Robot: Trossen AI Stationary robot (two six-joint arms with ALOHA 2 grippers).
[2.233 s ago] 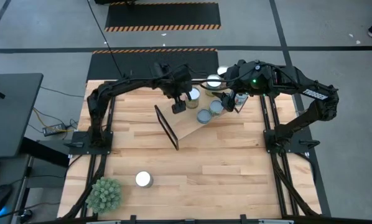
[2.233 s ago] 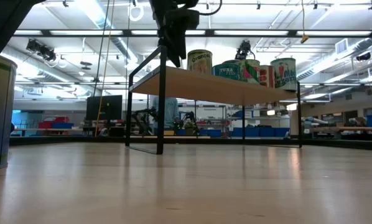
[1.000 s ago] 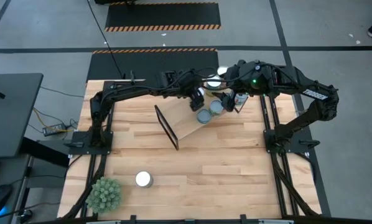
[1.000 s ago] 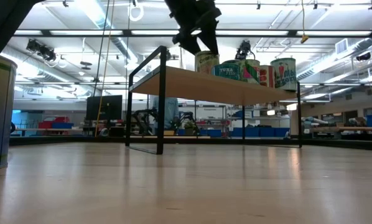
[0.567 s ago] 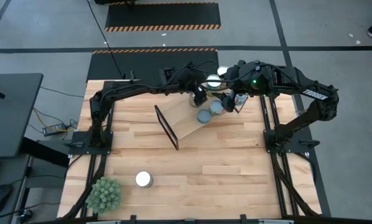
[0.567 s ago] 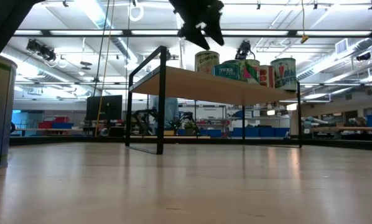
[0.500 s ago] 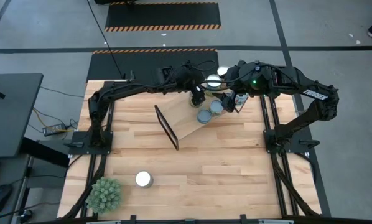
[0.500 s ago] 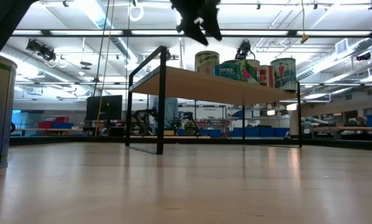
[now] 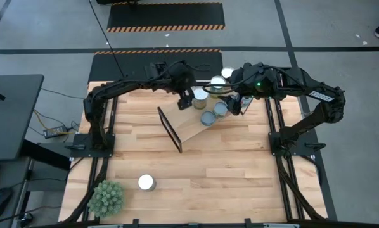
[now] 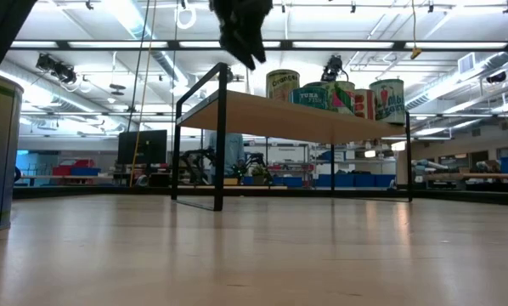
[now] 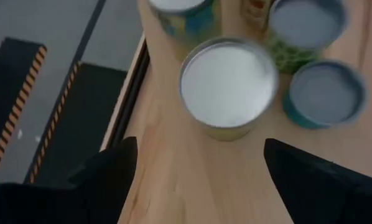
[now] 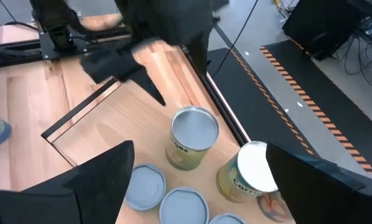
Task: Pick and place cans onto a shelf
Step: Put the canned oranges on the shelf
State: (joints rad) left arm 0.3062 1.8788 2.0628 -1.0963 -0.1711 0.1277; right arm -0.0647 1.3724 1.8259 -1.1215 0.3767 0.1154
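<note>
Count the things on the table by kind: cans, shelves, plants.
Cans: 8 in view, 7 on the shelf, 1 on the tabletop
Shelf: 1
Plant: 1
Total: 10

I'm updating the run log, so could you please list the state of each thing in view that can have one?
Left gripper: open, empty, above the shelf's left part.
Right gripper: open, empty, over the shelf's right end.
Cans on the shelf: upright, grouped together.
Newest can: upright, released.
Can on the table: upright, not yet shelved.
Shelf: standing, partly filled.
</note>
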